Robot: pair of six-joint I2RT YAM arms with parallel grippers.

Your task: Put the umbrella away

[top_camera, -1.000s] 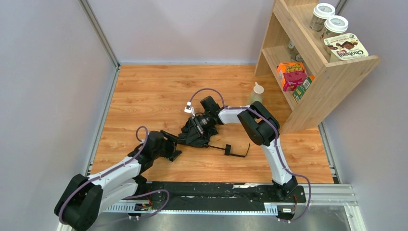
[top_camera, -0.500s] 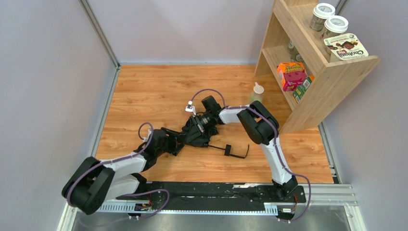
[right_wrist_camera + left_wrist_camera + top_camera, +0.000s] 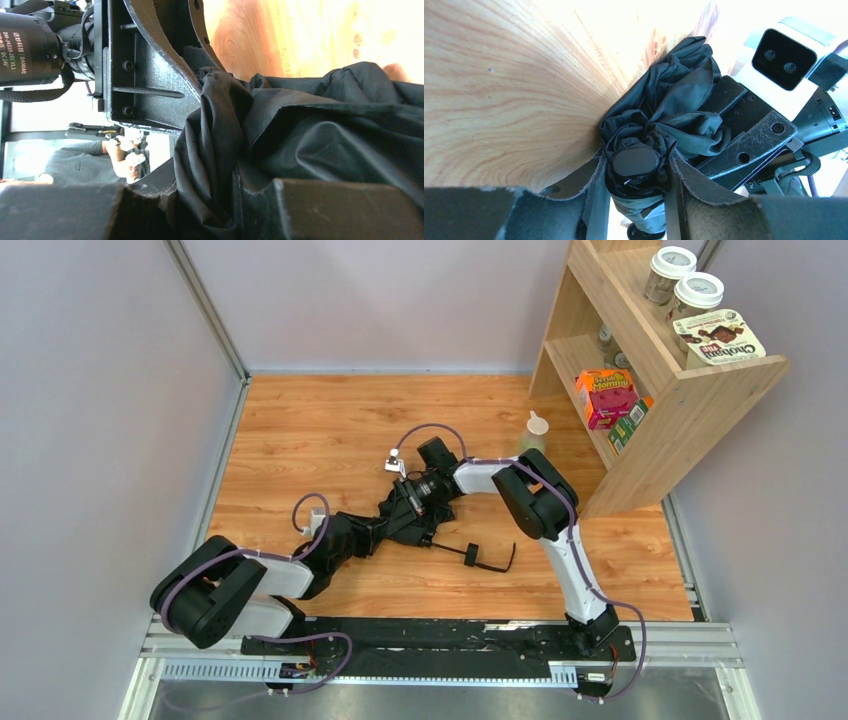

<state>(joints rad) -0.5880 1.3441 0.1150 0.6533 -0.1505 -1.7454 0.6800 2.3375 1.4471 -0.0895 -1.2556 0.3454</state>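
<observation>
The black umbrella (image 3: pixel 408 523) lies crumpled in the middle of the wooden table. Its thin shaft runs right to the small handle (image 3: pixel 471 553) with a loop strap. My left gripper (image 3: pixel 377 533) is at the bundle's left end. In the left wrist view (image 3: pixel 636 165) its jaws are closed around the umbrella's rounded end cap (image 3: pixel 634 161), with fabric pressed against both fingers. My right gripper (image 3: pixel 411 502) is on the bundle's far side. In the right wrist view (image 3: pixel 210 200) it is shut on a fold of the canopy fabric (image 3: pixel 325 130).
A wooden shelf (image 3: pixel 690 390) stands at the back right with an orange box (image 3: pixel 607 395) on its lower shelf, and jars (image 3: pixel 672 270) and a snack packet on top. A small bottle (image 3: pixel 537 430) stands on the table beside it. Grey walls enclose the table on three sides.
My left arm has swung forward and right, and its gripper has reached the umbrella's left end and closed around the end cap. The right gripper has kept its hold on the fabric.
</observation>
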